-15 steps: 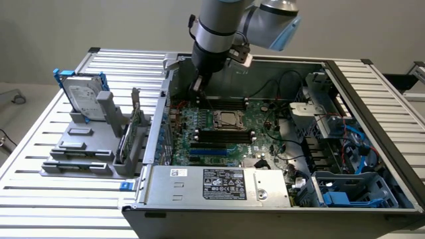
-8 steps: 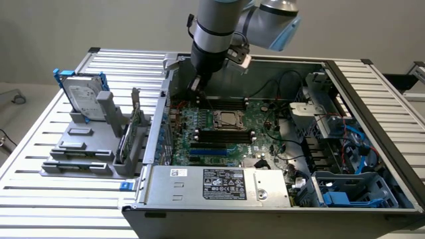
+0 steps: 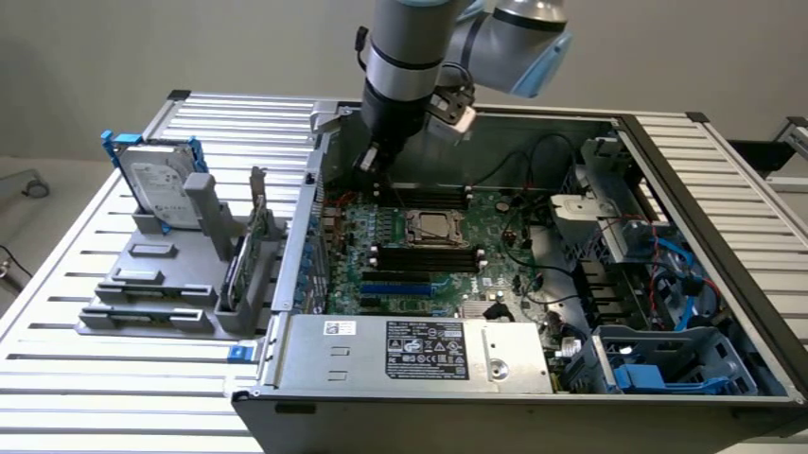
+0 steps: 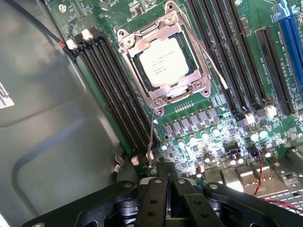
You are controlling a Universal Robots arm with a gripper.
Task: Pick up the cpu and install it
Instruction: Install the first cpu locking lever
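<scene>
The cpu (image 4: 164, 62), a small pale silver square, lies flat inside the motherboard socket, under the metal load frame (image 4: 134, 43). In the exterior view the cpu (image 3: 430, 225) sits at the middle of the green board in the open computer case. My gripper (image 4: 166, 172) is shut, with nothing visible between its black fingers (image 4: 154, 198). It hovers over the board a short way from the socket, near the end of the thin wire lever (image 4: 150, 142). The exterior view has the gripper (image 3: 370, 159) low inside the case, at the far side of the socket.
Black memory slots (image 4: 113, 94) flank the socket on both sides. The grey case wall (image 4: 42, 132) is close beside the gripper. A hard drive (image 3: 158, 180) stands in a grey holder (image 3: 151, 284) on the exterior view's left. The power supply (image 3: 417, 350) and cables (image 3: 657, 255) crowd the case.
</scene>
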